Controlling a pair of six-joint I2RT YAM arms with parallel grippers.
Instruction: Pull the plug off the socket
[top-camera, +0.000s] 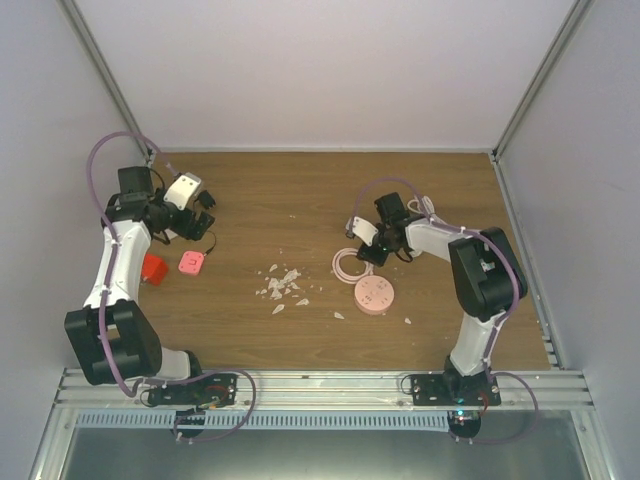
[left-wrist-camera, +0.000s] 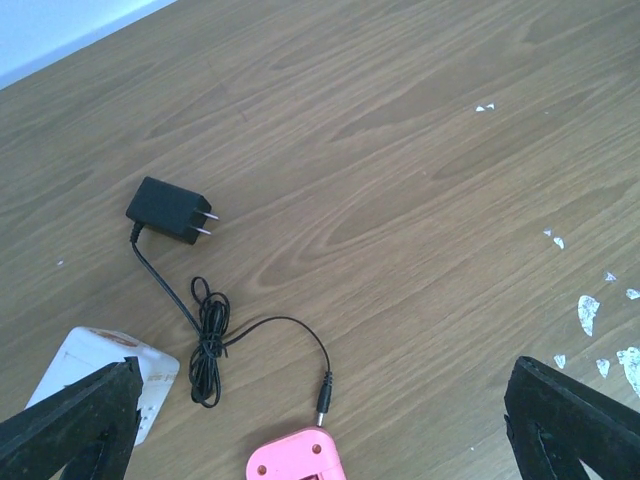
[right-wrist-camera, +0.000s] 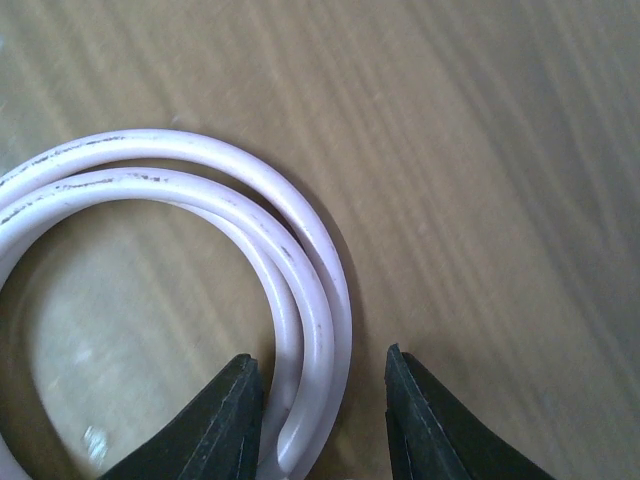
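Your socket (top-camera: 375, 296) is a round pink puck lying flat on the table (top-camera: 300, 190). Its pale pink cord (top-camera: 345, 265) is coiled just behind it, touching its far-left edge. The black adapter plug (left-wrist-camera: 168, 212) lies loose well to the socket's left with two bare prongs. Its thin lead (left-wrist-camera: 208, 340) is bunched beside it, and the barrel tip ends at a small pink block (left-wrist-camera: 295, 458).

Right gripper (right-wrist-camera: 320, 360): fingers parted, straddling three turns of the cord. There's a gap at one finger, so it isn't clamped. Left gripper (left-wrist-camera: 325, 372): fingers spread wide, nothing held, over the lead far left of the socket.

The table is brown wood grain, with plain pale walls on three sides and metal rails at the corners. White flakes (top-camera: 283, 285) are scattered just left of the socket.

The red object (top-camera: 152, 268), further left, is partly behind the left arm. A white block (left-wrist-camera: 150, 372) is cut off by the left finger, so you can't identify it. The socket's top marks are too small to read.
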